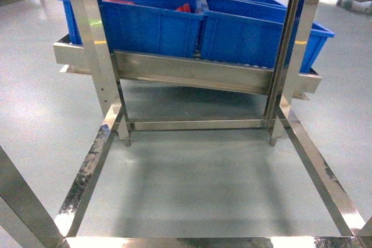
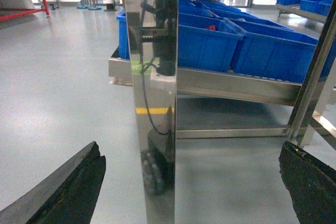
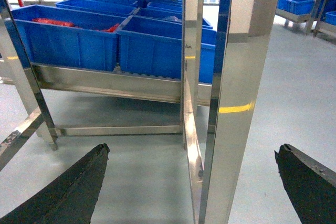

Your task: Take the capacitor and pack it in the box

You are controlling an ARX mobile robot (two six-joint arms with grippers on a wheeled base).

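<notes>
Nothing packed so far, judging by these views: no box and no capacitor in sight anywhere, so both pick and pack remain. Left gripper (image 2: 191, 187) spread wide, fingers (image 2: 68, 190) far apart at the bottom corners of its wrist view, nothing between them but a steel post (image 2: 155, 98) dead ahead and close. Right gripper (image 3: 191, 184) likewise spread, empty, with another post (image 3: 231, 103) straight in front and slightly to its right. Neither gripper visible from the head. Ahead of both tools, beyond the posts and higher up, a sloped steel rack (image 1: 192, 74) loaded with blue crates (image 1: 151, 24); something red (image 1: 183, 8) inside one crate, possibly parts, too small and blurred to identify as capacitors. Below and in front of the tools, only grey floor (image 1: 197, 178) framed by the steel rails (image 1: 87, 172) of the stand. More blue crates on a further rack off to the right of the right gripper (image 3: 302, 3). Box whereabouts: out of every view, so cannot be placed. No brand, label or legible writing on crates, rack or posts; a yellow strip on each near post looks like a reflected floor marking, carrying no text. Remaining work, as a judgement: find the capacitor, grasp it, find the box, put it in.
</notes>
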